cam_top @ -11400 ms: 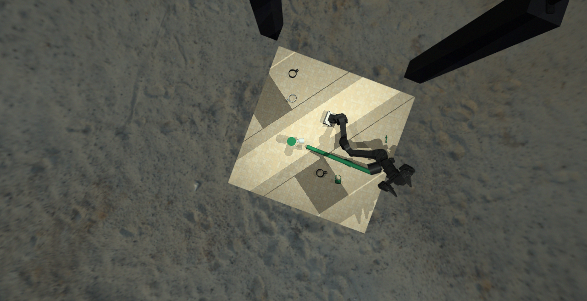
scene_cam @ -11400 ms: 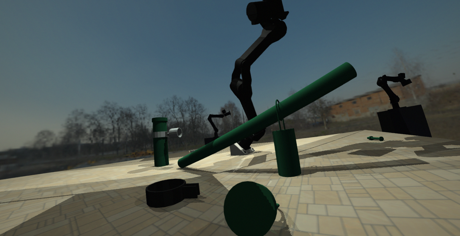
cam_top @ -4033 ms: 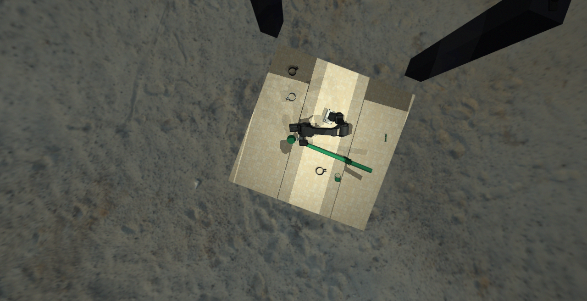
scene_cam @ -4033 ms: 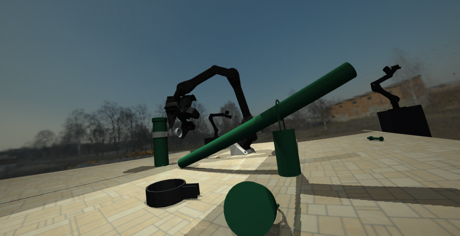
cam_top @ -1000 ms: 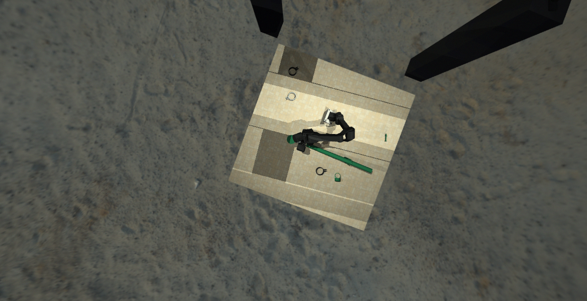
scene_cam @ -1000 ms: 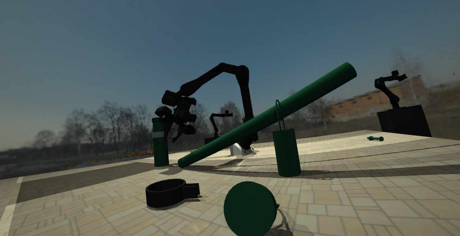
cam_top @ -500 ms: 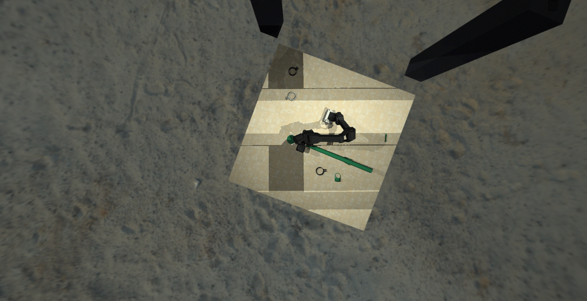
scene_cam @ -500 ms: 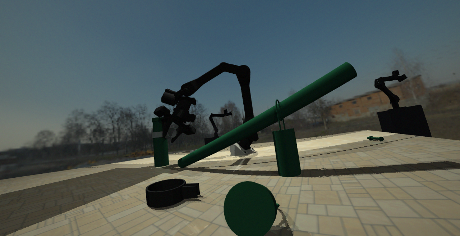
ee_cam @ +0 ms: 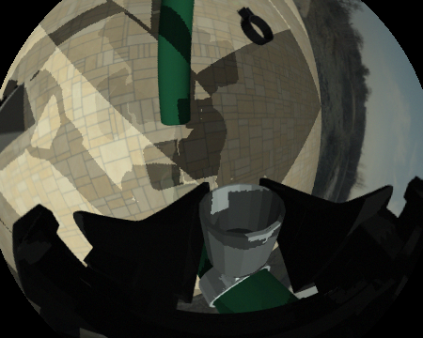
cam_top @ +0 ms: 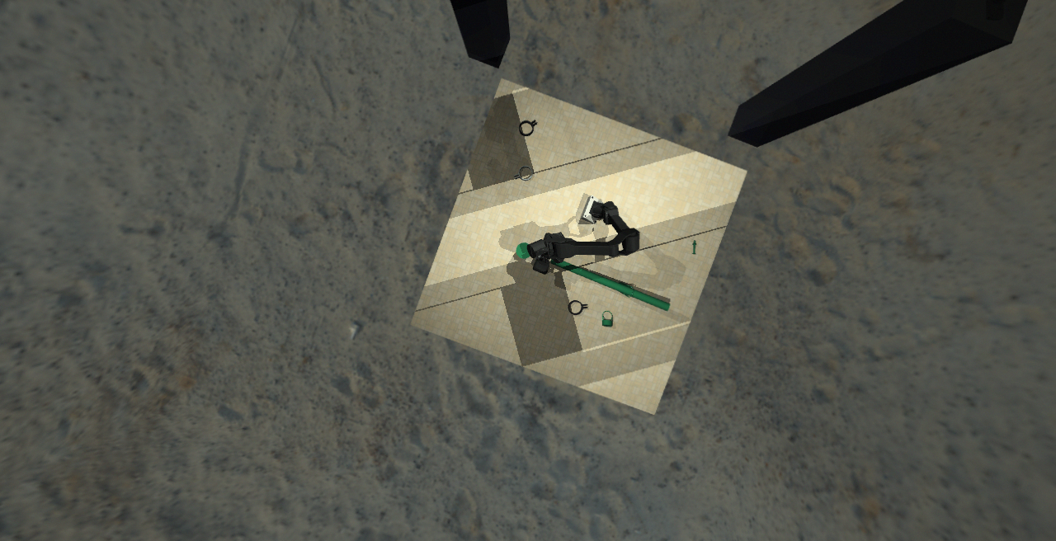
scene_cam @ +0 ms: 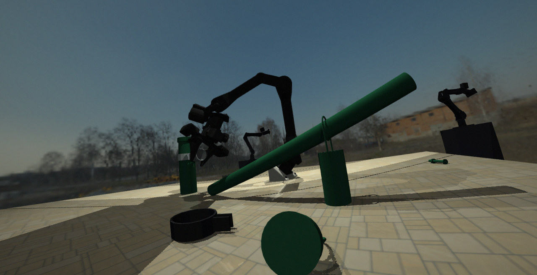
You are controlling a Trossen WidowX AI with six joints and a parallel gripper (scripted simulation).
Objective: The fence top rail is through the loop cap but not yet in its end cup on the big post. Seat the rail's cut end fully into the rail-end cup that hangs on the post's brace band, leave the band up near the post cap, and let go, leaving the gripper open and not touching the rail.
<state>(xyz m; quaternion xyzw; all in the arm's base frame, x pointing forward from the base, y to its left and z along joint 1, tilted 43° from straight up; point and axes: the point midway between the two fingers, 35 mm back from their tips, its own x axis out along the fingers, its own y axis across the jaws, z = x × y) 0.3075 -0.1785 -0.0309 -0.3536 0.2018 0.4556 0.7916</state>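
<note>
Two fingers of my jaws [scene_cam: 203,157], partly closed, grip the gray rail-end cup [scene_cam: 201,154] [ee_cam: 242,221] beside the big green post [scene_cam: 187,177] [cam_top: 522,251]; the green rail [cam_top: 616,286] [scene_cam: 311,138] [ee_cam: 175,70] slants through the loop cap, its low end apparently on the counter [scene_cam: 394,228] [cam_top: 657,168] [ee_cam: 263,117], outside the cup.
</note>
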